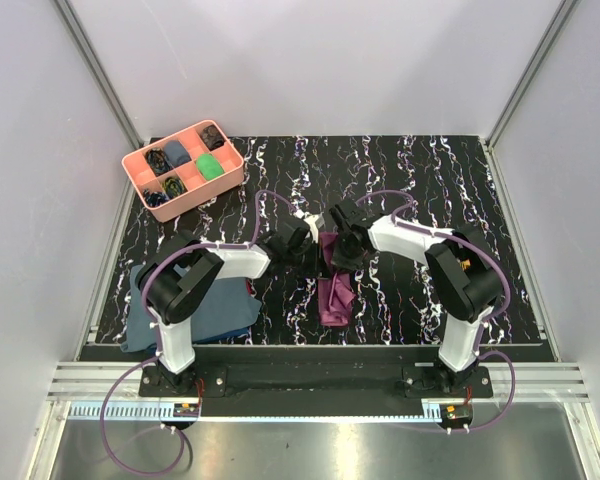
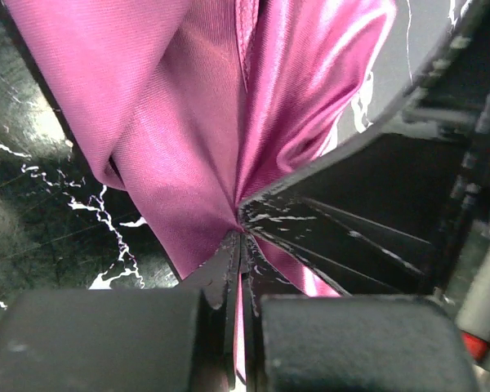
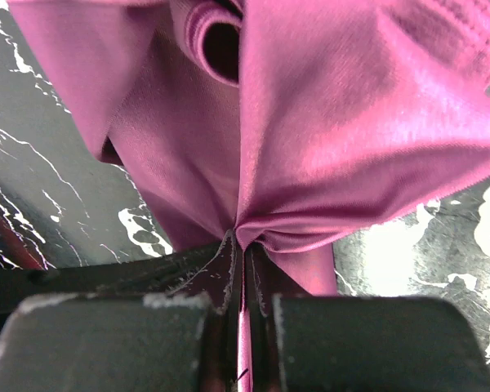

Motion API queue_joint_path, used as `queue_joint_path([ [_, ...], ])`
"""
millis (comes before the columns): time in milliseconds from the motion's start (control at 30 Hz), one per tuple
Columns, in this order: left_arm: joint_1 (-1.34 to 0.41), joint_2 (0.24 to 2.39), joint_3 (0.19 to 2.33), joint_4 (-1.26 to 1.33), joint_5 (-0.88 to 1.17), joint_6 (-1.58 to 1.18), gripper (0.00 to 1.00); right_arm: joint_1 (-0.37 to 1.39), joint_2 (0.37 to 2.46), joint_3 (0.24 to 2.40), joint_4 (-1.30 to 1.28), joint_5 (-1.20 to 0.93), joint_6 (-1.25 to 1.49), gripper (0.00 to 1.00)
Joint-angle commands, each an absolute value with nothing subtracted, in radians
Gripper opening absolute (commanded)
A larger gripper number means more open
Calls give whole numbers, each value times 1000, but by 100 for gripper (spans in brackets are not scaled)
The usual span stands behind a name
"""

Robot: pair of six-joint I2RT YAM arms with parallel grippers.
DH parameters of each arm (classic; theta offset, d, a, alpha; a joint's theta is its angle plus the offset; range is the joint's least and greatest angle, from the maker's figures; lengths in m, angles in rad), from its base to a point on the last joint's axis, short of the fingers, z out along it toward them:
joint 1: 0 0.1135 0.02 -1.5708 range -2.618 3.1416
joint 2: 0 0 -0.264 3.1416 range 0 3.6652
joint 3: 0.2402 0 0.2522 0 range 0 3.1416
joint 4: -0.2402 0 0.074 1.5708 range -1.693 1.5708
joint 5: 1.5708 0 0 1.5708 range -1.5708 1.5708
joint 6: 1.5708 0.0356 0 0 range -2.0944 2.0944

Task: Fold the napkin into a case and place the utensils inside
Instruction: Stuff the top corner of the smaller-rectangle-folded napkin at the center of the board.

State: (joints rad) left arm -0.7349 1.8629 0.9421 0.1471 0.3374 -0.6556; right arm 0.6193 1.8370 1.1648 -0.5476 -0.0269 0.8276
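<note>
1. Napkin point(image 1: 335, 300): bunched into a narrow strip at the centre of the table point(image 1: 430, 200), its middle pinched.
2. Left gripper point(image 2: 241, 234): clamped on a napkin fold. Right gripper point(image 3: 243, 242): clamped likewise, close beside it.
3. Handling, judged: light, limp and glossy, so likely slippery; creases will not hold unaided.
4. Recommended hold: corners or hemmed edge, not mid-panel.

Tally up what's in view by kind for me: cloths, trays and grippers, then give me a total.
Cloths: 2 (plum-purple napkin, slate-blue cloth)
Trays: 1 (pink compartment tray)
Grippers: 2 (left gripper, right gripper, both shut on the napkin)
Total: 5
</note>
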Motion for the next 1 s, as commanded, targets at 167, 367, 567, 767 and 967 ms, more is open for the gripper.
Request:
queue_joint_path([
  [167,-738,1732,905,127,350,-646,48,629,1904,1193,-526,3,795,5],
  [367,-733,1651,891,65,334,-638,62,627,1893,1170,-506,-34,781,15],
  [567,-749,1690,923,9,299,-634,72,627,1882,1169,-495,-66,788,16],
  [767,-775,1762,951,8,223,-641,72,629,1865,1177,-488,-100,805,17],
  [967,-775,1813,939,43,164,-647,61,627,1852,1177,-465,-130,819,18],
])
